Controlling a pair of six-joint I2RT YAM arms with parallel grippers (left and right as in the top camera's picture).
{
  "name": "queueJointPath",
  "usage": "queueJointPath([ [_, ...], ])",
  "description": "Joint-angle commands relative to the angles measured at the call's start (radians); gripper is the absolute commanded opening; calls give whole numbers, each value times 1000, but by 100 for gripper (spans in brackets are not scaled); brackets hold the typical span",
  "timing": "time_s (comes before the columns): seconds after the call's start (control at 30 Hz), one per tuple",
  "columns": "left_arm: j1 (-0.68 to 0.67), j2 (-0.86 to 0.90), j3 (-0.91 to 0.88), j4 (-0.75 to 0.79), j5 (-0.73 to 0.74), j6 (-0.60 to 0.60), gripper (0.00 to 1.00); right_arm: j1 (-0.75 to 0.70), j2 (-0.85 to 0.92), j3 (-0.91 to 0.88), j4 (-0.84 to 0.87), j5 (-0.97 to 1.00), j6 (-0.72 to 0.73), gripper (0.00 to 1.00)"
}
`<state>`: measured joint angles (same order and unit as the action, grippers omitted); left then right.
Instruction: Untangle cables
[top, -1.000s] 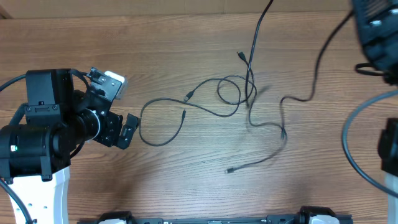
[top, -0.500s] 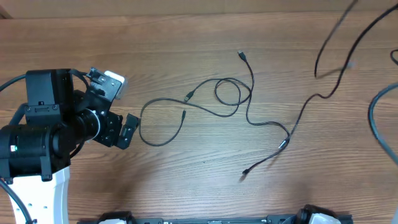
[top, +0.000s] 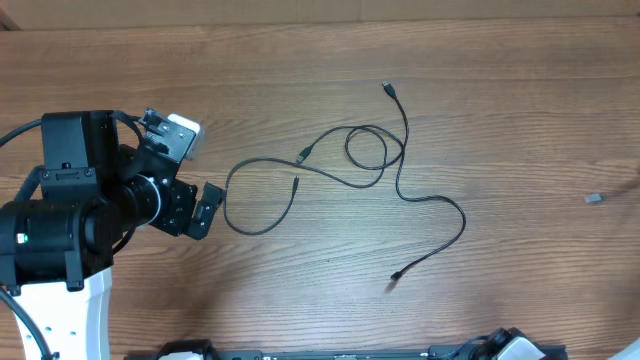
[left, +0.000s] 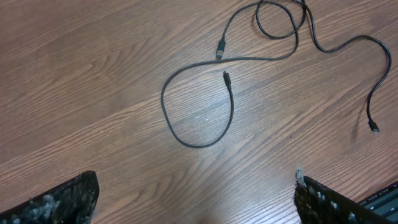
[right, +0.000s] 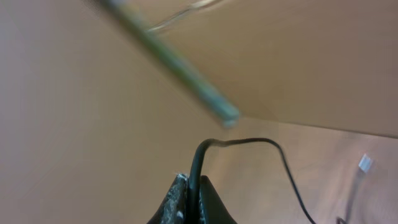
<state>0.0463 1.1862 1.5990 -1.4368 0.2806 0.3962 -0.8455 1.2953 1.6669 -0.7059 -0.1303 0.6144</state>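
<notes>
Cropped at the bottom corners of the left wrist view: left claw (left: 198, 200), down to two dark fingertips (left: 59, 200); cable loop (left: 278, 37) clipped by the top edge. Blurred to a green-grey streak (right: 180, 70) above the right claw (right: 193, 202), cut by the bottom edge, pinched on a black cable (right: 202, 155) leaving lower right. Overhead, only a smeared grey plug (top: 594, 199) near the right edge.

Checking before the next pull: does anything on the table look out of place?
A small grey piece shows near the table's right edge, far from the cables looped mid-table. It is blurred, so whether it is a plug tip or debris is unclear.
</notes>
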Motion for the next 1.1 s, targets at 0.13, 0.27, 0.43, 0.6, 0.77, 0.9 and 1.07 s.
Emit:
queueJointPath([
  [0.13,-1,3,19,1,1,16,100,-116,43,8,-126,196,53,4],
  [0.27,-1,3,19,1,1,16,100,-177,106,-16,-232,279,174,4],
  [0.43,-1,3,19,1,1,16,100,-211,231,-18,-368,268,257,4],
  [0.6,-1,3,19,1,1,16,100,-211,326,-19,-411,268,257,19],
  [0.77,-1,3,19,1,1,16,100,-211,351,-21,-432,268,249,57],
  [0.9,-1,3,19,1,1,16,100,-211,351,-21,-443,267,229,88],
  [1.07,-1,3,19,1,1,16,100,-204,351,-21,-449,118,93,99],
])
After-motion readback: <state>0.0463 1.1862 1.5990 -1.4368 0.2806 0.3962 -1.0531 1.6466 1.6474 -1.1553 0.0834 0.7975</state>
